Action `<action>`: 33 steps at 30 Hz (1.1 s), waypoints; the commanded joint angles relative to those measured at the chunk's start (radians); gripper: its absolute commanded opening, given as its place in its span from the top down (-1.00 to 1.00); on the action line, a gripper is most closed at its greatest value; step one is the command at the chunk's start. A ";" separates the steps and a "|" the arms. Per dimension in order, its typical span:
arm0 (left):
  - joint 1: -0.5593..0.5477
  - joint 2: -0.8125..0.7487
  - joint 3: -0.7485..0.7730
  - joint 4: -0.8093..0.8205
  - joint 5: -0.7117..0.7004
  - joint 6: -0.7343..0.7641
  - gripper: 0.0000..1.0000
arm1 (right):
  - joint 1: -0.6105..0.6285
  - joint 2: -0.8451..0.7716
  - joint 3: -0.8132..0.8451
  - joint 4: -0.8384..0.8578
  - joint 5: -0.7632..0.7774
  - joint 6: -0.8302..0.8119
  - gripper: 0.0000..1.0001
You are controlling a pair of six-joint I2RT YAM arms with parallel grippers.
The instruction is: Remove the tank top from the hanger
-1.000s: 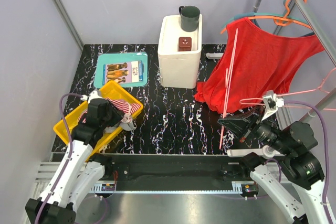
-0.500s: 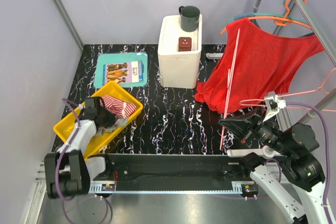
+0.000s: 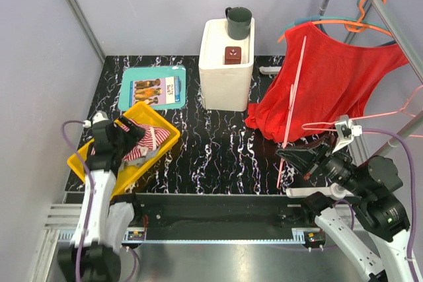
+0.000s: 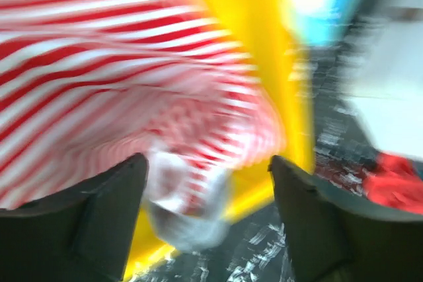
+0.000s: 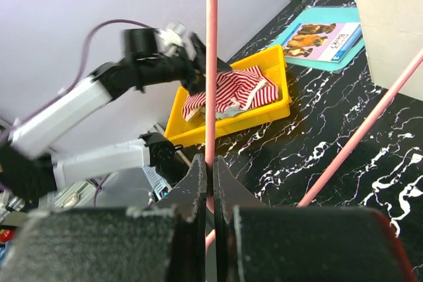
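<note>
Right fingers (image 5: 195, 186) pinch pink hanger (image 5: 211, 64); left fingers (image 4: 99, 222) apart, view motion-blurred.

— What can't be made out?
— The left wrist view is smeared: striped cloth (image 4: 99, 84) and yellow tray (image 4: 239, 24) run together.
— Anything cropped?
— The pink hanger (image 5: 211, 64) leaves the right wrist view's top edge; the left arm (image 5: 73, 107) there is blurred.

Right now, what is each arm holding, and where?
Right gripper clamps the pink hanger by a thin bar; left gripper, jaws open, holds nothing.
</note>
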 commanded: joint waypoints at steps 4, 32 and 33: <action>-0.258 -0.285 0.185 0.170 0.111 0.083 -0.89 | 0.005 0.072 0.050 0.022 0.078 0.061 1.00; -1.470 0.190 0.562 0.477 -0.320 0.556 -0.92 | 0.005 0.087 0.202 0.071 0.529 0.802 1.00; -1.470 0.181 0.555 0.479 -0.326 0.550 -0.96 | 0.007 0.101 0.217 0.092 0.532 0.820 1.00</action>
